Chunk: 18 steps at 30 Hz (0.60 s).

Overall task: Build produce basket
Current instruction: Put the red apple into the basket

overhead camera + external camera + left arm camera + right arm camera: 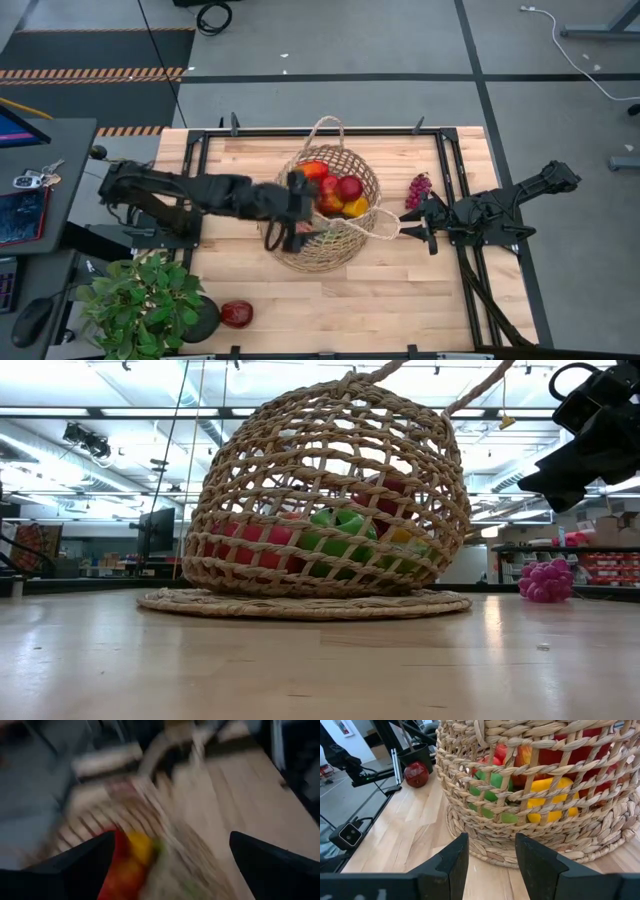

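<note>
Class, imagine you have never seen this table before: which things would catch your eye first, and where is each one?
First, the big wicker basket at the table's middle, with red, yellow and green produce inside. The left gripper, open, sits at its rim, and the right gripper is by the loop handle on the other side. A purple grape bunch and a dark red fruit lie outside.

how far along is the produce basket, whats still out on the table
Mostly filled: the basket already holds red, orange, yellow and green produce. The left tool is open over the basket's near side, nothing seen in it. The right tool is shut beside the basket's handle. Left: the grape bunch and a red fruit by the potted plant.
</note>
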Tool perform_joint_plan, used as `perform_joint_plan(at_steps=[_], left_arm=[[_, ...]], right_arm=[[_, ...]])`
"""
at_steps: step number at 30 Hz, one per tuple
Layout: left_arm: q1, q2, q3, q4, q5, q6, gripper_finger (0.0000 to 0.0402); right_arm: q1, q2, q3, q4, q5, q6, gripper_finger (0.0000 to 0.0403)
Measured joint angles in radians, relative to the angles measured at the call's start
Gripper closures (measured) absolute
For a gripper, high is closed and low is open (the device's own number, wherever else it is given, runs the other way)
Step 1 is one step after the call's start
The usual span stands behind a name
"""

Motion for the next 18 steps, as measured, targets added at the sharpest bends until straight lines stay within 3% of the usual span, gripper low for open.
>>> perform_joint_plan(at_steps=[4,8,12,18], left_arm=[[-0.051,-0.007,-0.001,-0.236,0.057,-0.218,0.0001],[-0.123,-0.007,-0.001,-0.254,0.167,-0.409,0.0001],[-0.204,0.001,-0.001,-0.298,0.179,-0.586,0.0001],[-0.256,0.078,-0.001,-0.558,0.189,-0.895,0.0001]], right_arm=[[0.000,0.000,0.000,0.002,0.000,0.000,0.0236],[0.000,0.000,0.000,0.009,0.000,0.000,0.0236],[0.000,0.000,0.000,0.022,0.000,0.000,0.0236],[0.000,0.000,0.000,0.030,0.000,0.000,0.0236]])
